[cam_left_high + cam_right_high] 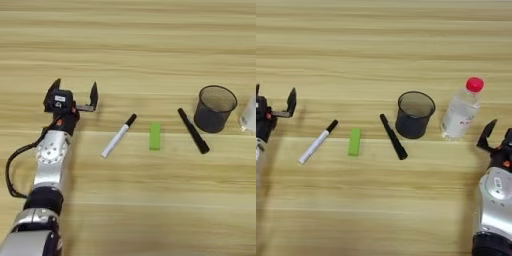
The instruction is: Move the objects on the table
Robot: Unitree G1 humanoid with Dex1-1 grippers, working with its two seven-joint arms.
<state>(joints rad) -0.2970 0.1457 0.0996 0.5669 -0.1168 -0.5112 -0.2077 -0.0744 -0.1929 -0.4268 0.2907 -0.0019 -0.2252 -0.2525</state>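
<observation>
One green block (155, 136), one black marker pen (193, 130), one white marker (118, 135), one black mesh cup (214, 108), one clear bottle (461, 109), two grippers, left gripper (74, 92), right gripper (498, 133)

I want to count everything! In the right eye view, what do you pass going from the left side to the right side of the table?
Left gripper, open → white marker → green block → black marker pen → mesh cup → water bottle → right gripper.
</observation>
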